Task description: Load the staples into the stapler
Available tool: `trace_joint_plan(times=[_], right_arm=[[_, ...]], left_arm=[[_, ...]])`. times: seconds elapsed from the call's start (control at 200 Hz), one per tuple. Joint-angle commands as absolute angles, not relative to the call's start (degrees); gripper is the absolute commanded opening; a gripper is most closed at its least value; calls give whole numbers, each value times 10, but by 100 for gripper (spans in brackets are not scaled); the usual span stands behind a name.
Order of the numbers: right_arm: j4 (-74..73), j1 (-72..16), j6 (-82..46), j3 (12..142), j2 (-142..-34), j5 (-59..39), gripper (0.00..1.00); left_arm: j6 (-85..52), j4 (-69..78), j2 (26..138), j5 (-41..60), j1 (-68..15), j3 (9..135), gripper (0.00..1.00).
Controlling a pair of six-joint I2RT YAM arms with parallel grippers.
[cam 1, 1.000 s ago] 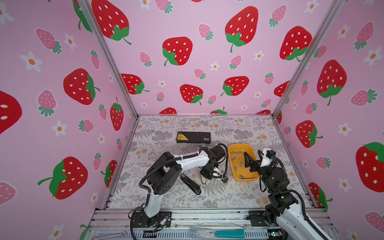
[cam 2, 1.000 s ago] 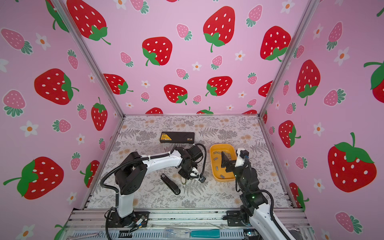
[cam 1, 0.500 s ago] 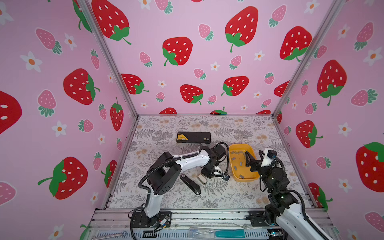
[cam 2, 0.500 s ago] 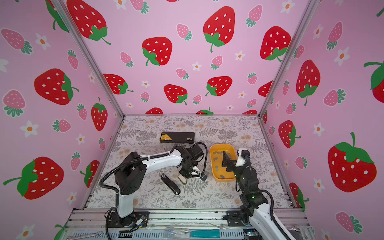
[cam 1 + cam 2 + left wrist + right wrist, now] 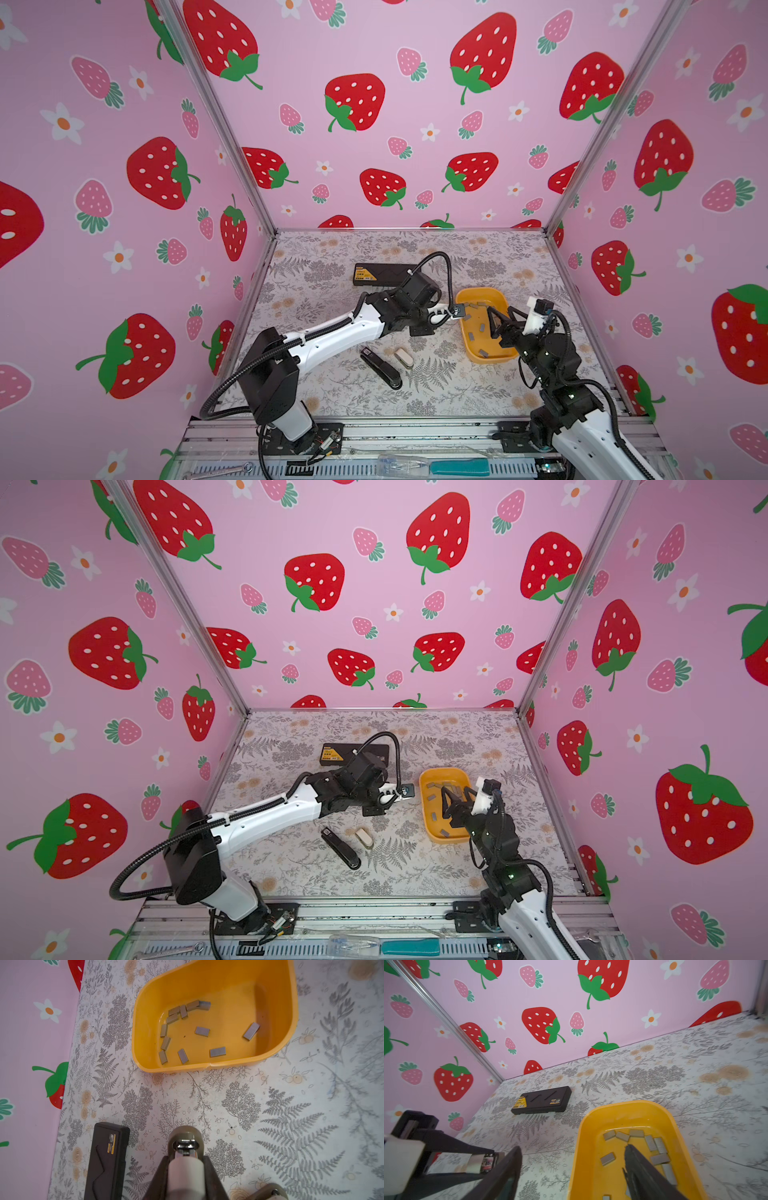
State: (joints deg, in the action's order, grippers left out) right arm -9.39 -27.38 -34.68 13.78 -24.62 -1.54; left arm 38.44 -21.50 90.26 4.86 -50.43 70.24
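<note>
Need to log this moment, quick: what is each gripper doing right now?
Left gripper: closed, holding a small whitish stapler.
Right gripper: open, holding nothing, at the yellow tray.

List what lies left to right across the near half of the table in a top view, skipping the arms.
Black stapler → small whitish stapler → yellow tray. The black case farther back spans both staplers, so it is left out.
</note>
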Motion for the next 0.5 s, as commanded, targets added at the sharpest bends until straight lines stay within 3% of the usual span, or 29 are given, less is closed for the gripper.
trace_joint_plan(times=[0.0, 0.17, 0.34, 0.495], right_arm=[[-84, -275, -404, 147, -241, -115, 66], [-128, -281, -446, 138, -233, -176, 62], [-169, -305, -470, 128, -245, -197, 55], [-214, -353, -474, 132, -290, -190, 54]], left_arm=[[279, -159, 858, 95, -498, 665, 0], [216, -84, 801, 85, -498, 590, 0], [204, -115, 787, 107, -500, 600, 0], [200, -83, 778, 105, -501, 583, 0]])
